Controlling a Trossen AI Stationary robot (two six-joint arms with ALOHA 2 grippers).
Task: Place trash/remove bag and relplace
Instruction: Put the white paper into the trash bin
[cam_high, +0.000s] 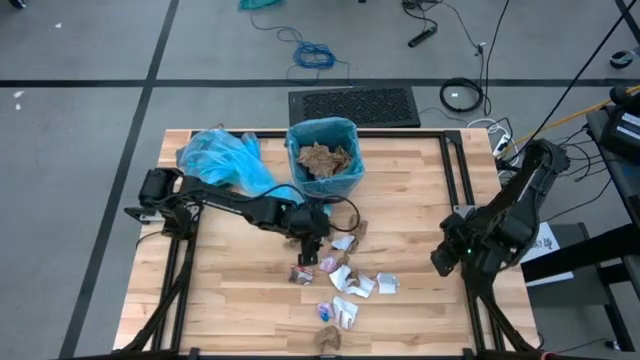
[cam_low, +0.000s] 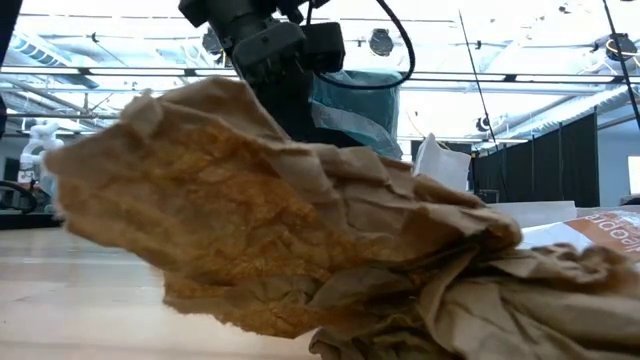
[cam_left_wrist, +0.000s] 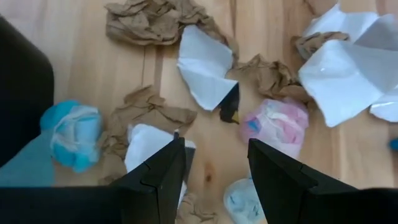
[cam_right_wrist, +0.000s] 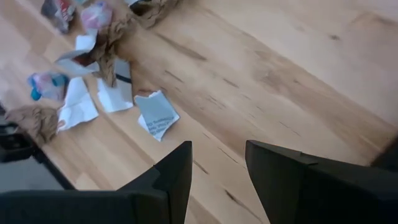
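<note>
The trash (cam_high: 345, 282) lies scattered on the wooden table's middle: white, brown, pink and pale blue crumpled scraps. My left gripper (cam_high: 308, 255) hangs open just above its far-left part, pointing steeply down. In the left wrist view the gripper (cam_left_wrist: 214, 168) has bare wood between its fingers, with a pink wad (cam_left_wrist: 277, 121), a white wad (cam_left_wrist: 146, 140) and brown wads (cam_left_wrist: 149, 112) around them. My right gripper (cam_right_wrist: 217, 168) hangs open over bare wood at the table's right side (cam_high: 445, 262). The bin (cam_high: 300, 135) with a blue bag stands at the far middle, brown paper (cam_high: 322, 158) inside.
A loose blue bag (cam_high: 220, 158) lies heaped at the far left of the table. A large brown paper wad (cam_low: 280, 230) lies at the near edge, filling the low view. A white scrap (cam_right_wrist: 157, 115) lies nearest my right gripper. Bare wood spans the table's right half.
</note>
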